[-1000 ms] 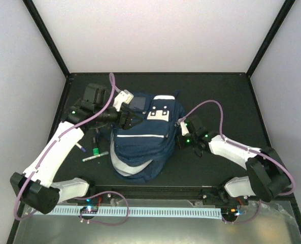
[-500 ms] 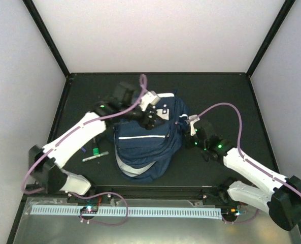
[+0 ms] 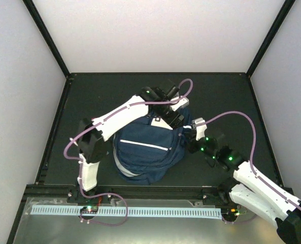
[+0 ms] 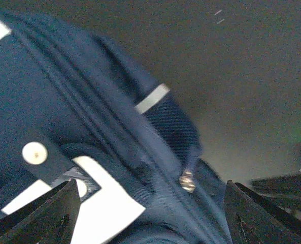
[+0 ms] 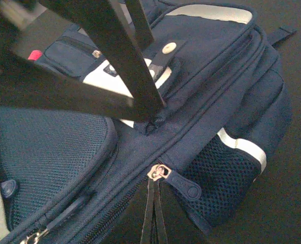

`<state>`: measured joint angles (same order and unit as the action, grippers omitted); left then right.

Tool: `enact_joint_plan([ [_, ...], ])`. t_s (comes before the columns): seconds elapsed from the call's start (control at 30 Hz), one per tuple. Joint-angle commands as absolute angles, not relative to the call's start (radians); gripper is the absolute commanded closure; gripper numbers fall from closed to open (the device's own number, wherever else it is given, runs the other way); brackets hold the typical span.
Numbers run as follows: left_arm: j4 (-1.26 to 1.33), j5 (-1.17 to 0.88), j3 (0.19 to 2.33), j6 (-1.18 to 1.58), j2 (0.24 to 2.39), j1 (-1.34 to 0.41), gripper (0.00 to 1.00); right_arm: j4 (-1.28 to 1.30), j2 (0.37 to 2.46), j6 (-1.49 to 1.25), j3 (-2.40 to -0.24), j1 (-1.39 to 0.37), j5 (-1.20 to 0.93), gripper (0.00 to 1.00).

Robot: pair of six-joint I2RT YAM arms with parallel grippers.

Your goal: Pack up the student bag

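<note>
Student bag lying mid-surface, both arms at its upper right.
The left pincer hangs over the bag's white buckle patch, jaws spread wide and empty. The right pincer is just beside the bag's right side, near a zipper pull; whether it is open or closed cannot be told.

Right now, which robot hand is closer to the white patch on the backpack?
Left. The left gripper hangs right over the white patch on the student bag; the right gripper sits off at the bag's side.
</note>
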<state>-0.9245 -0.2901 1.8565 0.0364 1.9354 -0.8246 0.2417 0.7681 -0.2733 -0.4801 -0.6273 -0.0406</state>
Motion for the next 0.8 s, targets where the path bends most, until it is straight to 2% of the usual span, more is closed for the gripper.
enact_joint_plan([
  [0.0,-1.171,-0.013,1.977,0.068,2.041,-0.853,0.20,0.197,0.766,-0.248,-0.494,-0.633,-0.056,0.98],
  [0.43,-1.064,0.033,2.007,0.138,2.146,-0.852,0.28,0.196,0.740,-0.388,-0.456,-0.634,-0.027,0.98],
  [0.6,-0.965,-0.011,1.980,0.165,2.154,-0.846,0.24,0.225,0.726,-0.442,-0.441,-0.632,0.002,0.97],
  [0.7,-0.918,-0.004,1.970,0.175,2.163,-0.846,0.24,0.265,0.736,-0.508,-0.437,-0.632,0.016,0.85],
  [0.77,-0.907,0.044,1.970,0.176,2.169,-0.846,0.31,0.282,0.743,-0.553,-0.435,-0.631,-0.015,0.81],
])
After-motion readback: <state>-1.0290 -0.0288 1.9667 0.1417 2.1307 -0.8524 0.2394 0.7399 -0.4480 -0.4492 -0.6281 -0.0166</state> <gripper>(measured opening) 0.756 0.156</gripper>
